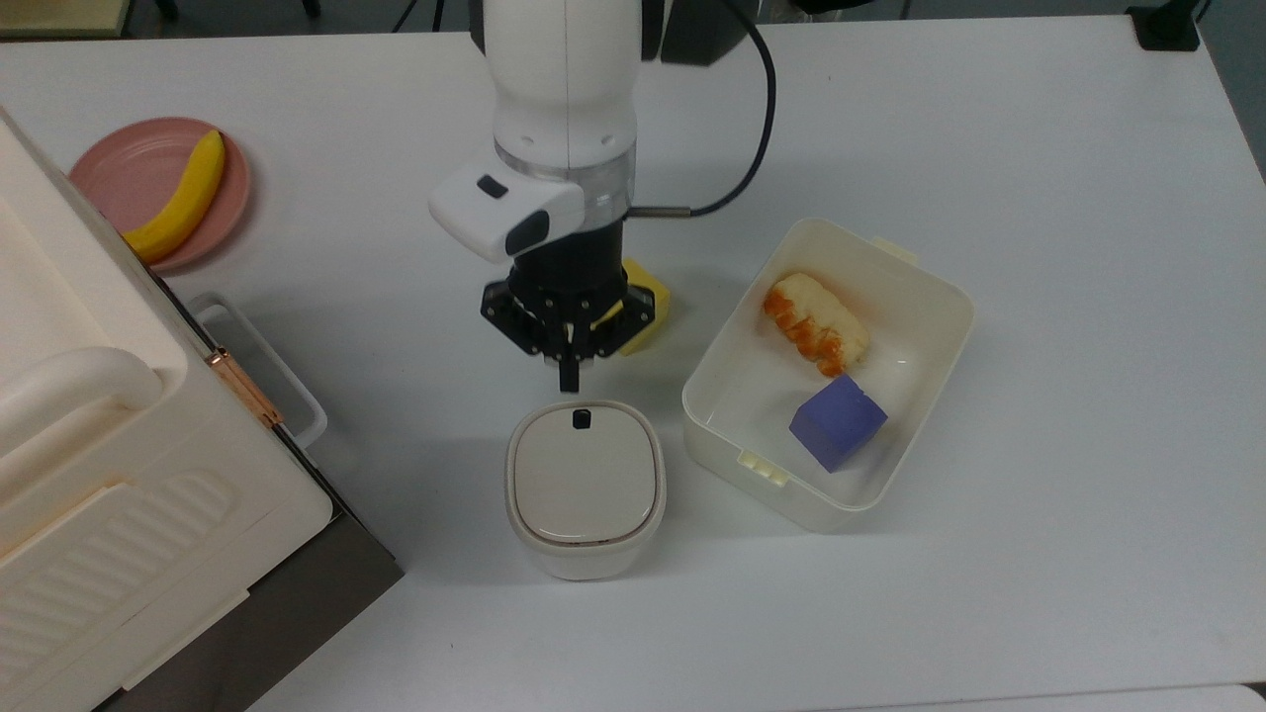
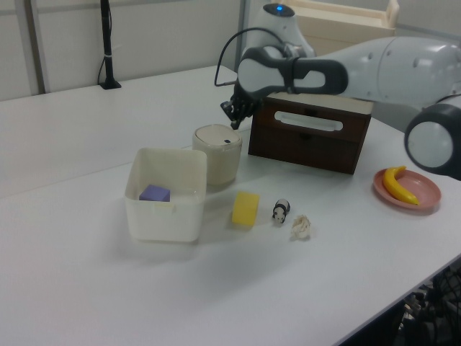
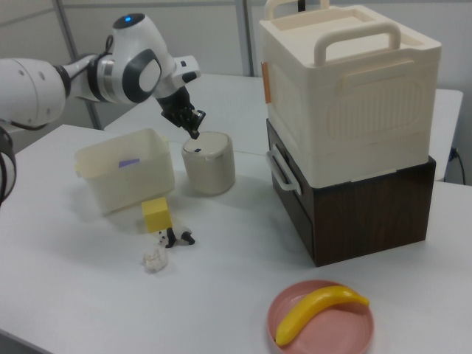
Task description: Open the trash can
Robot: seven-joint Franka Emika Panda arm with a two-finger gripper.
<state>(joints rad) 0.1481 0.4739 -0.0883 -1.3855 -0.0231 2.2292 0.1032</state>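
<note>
The trash can is a small cream bin with a beige lid lying flat and a black button near the lid's far edge. It also stands in the left view and the right view. My gripper points down with its fingers shut together and nothing between them. Its tip hangs just beyond the button side of the lid, slightly above it. No contact with the lid is visible.
A white tub holding a bread piece and a purple cube stands at the top view's right of the bin. A yellow cube, toy panda and crumpled paper lie nearby. A big cream appliance and a banana on a pink plate are at the top view's left.
</note>
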